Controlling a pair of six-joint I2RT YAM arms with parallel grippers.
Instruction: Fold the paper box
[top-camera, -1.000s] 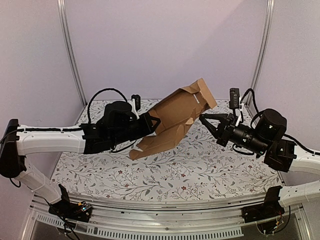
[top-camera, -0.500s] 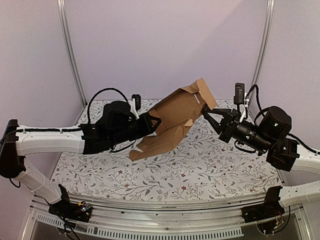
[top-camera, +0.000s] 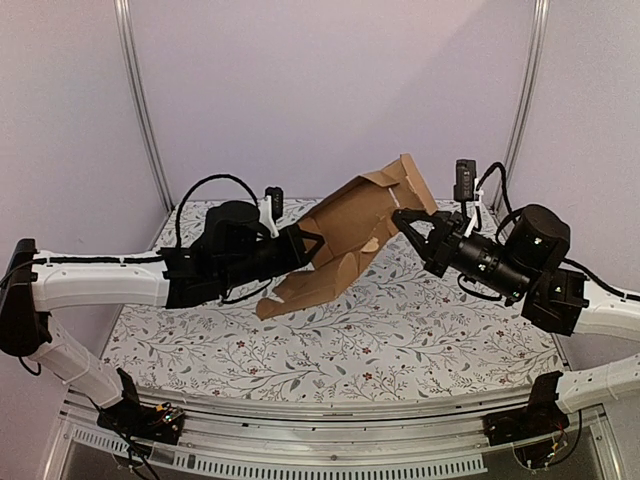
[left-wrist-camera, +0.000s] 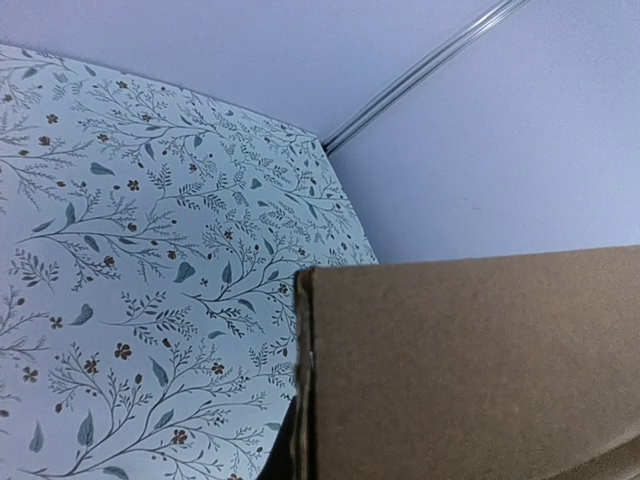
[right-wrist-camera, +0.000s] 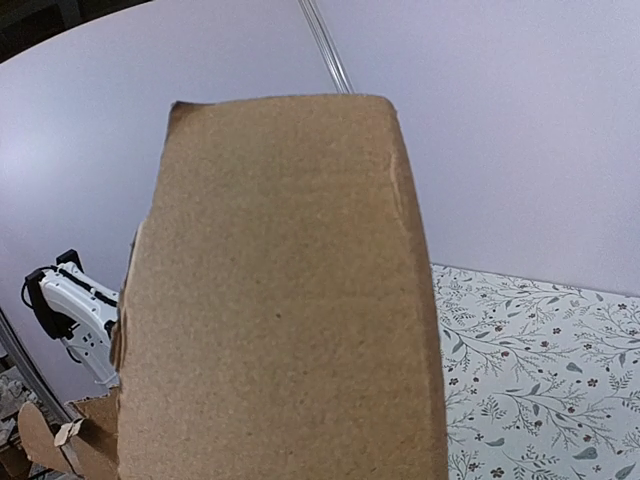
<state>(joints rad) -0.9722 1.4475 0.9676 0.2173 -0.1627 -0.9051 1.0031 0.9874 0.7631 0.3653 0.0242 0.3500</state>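
The paper box (top-camera: 345, 235) is a brown cardboard piece, partly formed, held tilted above the floral table (top-camera: 400, 330), with its lower end near the surface. My left gripper (top-camera: 308, 246) is shut on its left edge. In the left wrist view the cardboard (left-wrist-camera: 470, 370) fills the lower right and hides my fingers. My right gripper (top-camera: 408, 228) is at the box's upper right, below the top flap (top-camera: 412, 182), with its jaws spread and its tips against the cardboard. In the right wrist view a cardboard panel (right-wrist-camera: 280, 300) fills the middle and hides the fingers.
Lilac walls with metal corner posts (top-camera: 140, 100) enclose the back and sides. A metal rail (top-camera: 320, 415) runs along the table's front edge. A white piece of my left arm (right-wrist-camera: 80, 310) shows at the left of the right wrist view.
My right gripper has moved up slightly at the box's upper right part. The top flap has shifted slightly. My left gripper has kept its hold and barely moved.
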